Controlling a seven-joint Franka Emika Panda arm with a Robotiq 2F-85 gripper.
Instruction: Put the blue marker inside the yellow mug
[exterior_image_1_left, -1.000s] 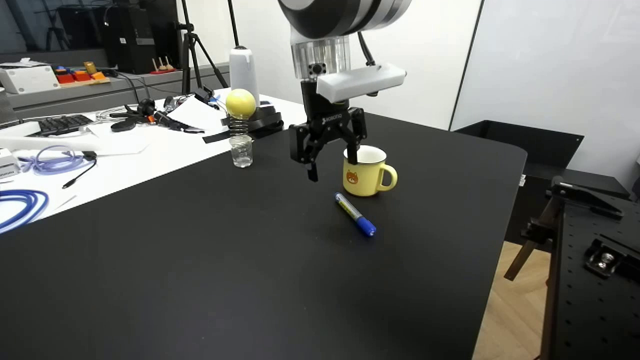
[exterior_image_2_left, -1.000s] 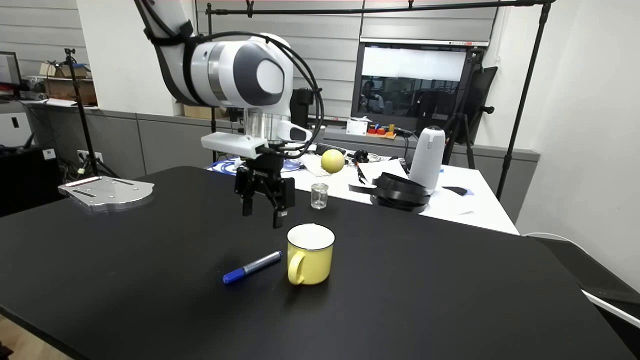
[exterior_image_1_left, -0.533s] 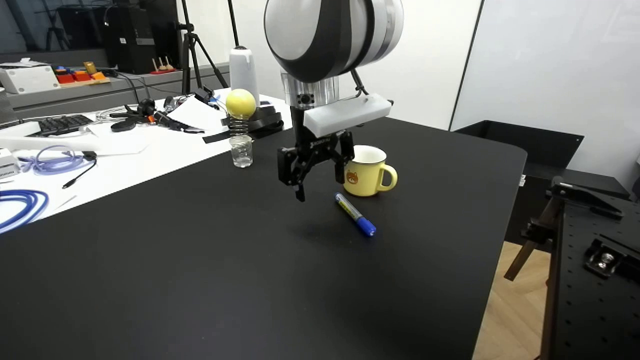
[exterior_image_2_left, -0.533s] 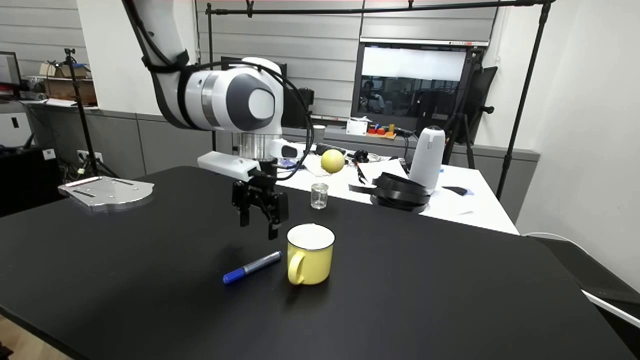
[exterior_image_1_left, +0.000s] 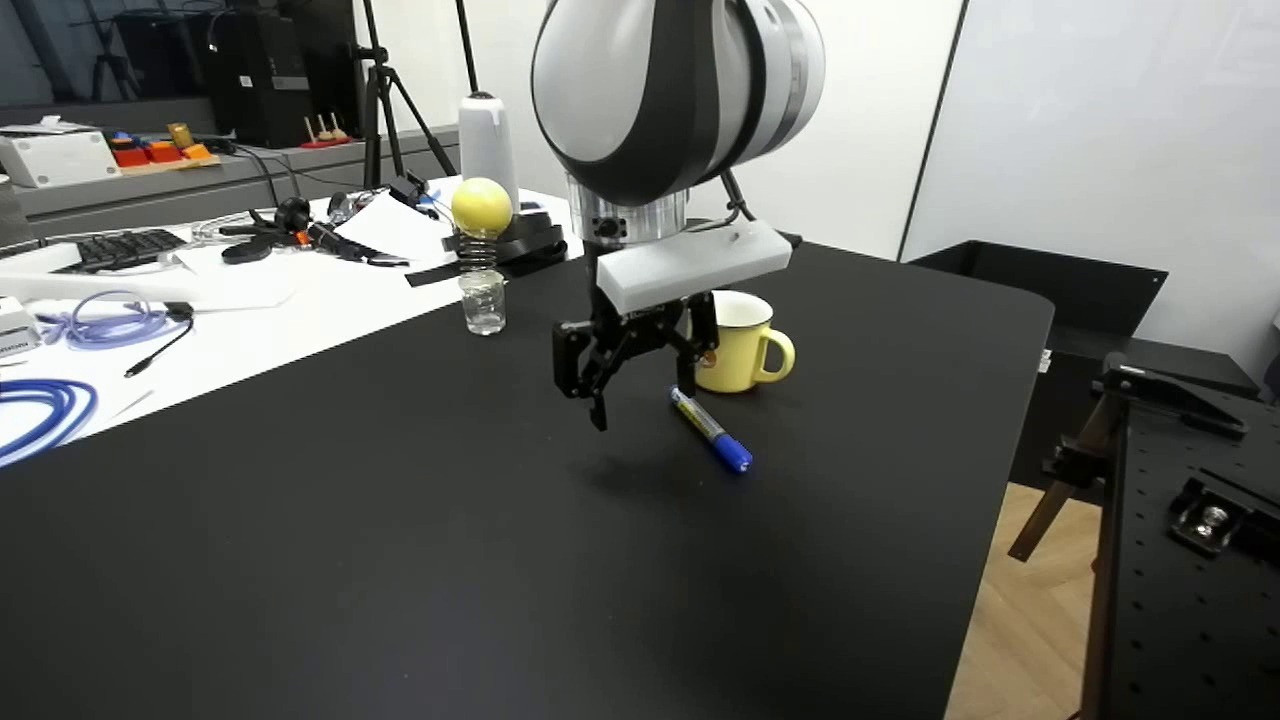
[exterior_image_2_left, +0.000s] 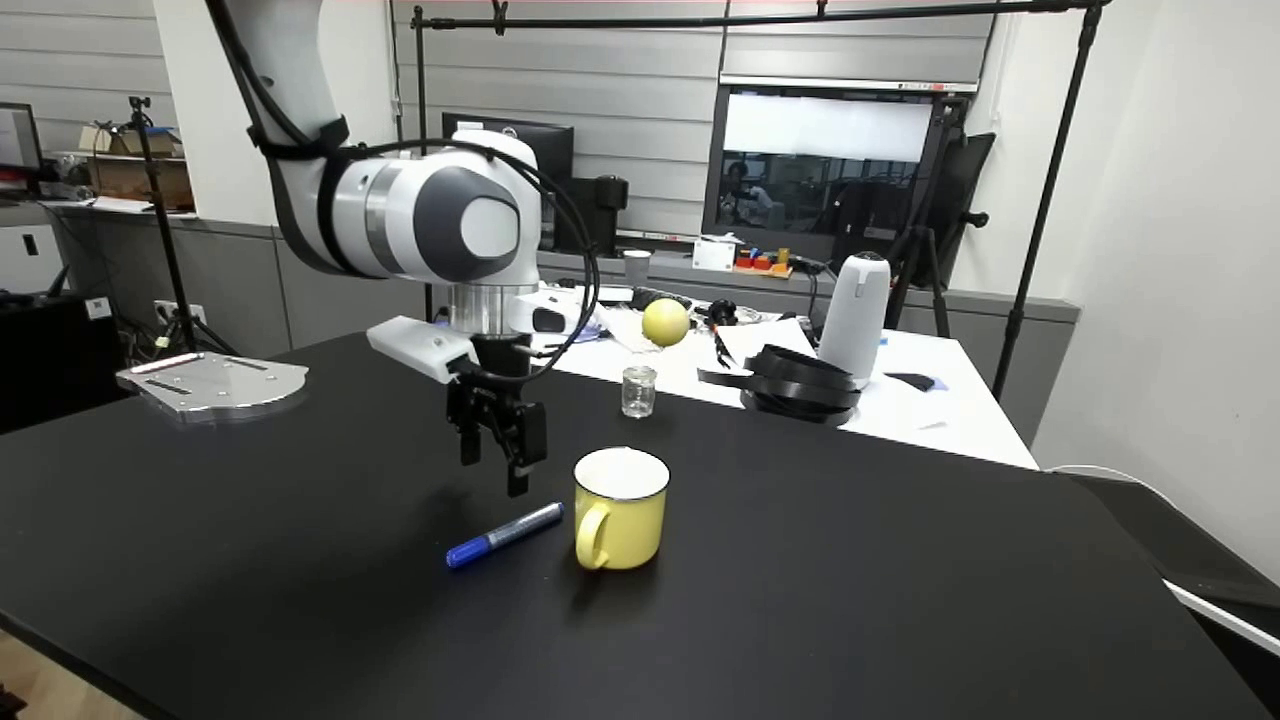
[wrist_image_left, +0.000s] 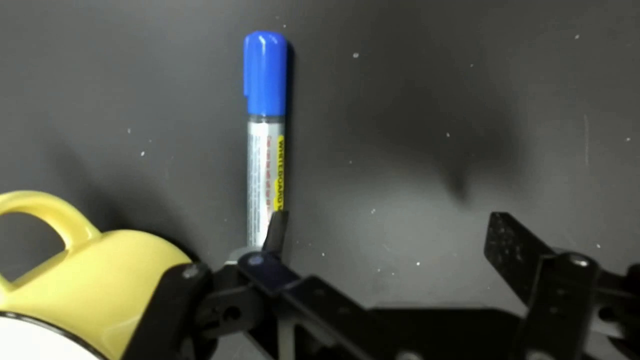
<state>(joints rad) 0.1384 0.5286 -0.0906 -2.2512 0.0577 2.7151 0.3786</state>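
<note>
The blue marker (exterior_image_1_left: 712, 430) lies flat on the black table, close to the mug, in both exterior views (exterior_image_2_left: 505, 535). In the wrist view the marker (wrist_image_left: 265, 150) lies lengthwise, blue cap at the top, its lower end hidden behind the left finger. The yellow mug (exterior_image_2_left: 620, 525) stands upright; it is partly behind a finger in an exterior view (exterior_image_1_left: 738, 350) and at the lower left in the wrist view (wrist_image_left: 115, 280). My gripper (wrist_image_left: 390, 220) is open and empty above the table, with the marker under its left finger. It shows in both exterior views (exterior_image_1_left: 642, 405) (exterior_image_2_left: 494, 472).
A small clear glass (exterior_image_1_left: 484, 303) stands near the table's edge, with a yellow ball (exterior_image_1_left: 481, 208) above it on a coil in that view. A white side table (exterior_image_1_left: 330, 290) holds cables and papers. A silver plate (exterior_image_2_left: 215, 385) lies at the far left of the black table.
My gripper has come down toward the table, staying open. In an exterior view it has also shifted left, away from the mug. The marker and the mug have not moved.
</note>
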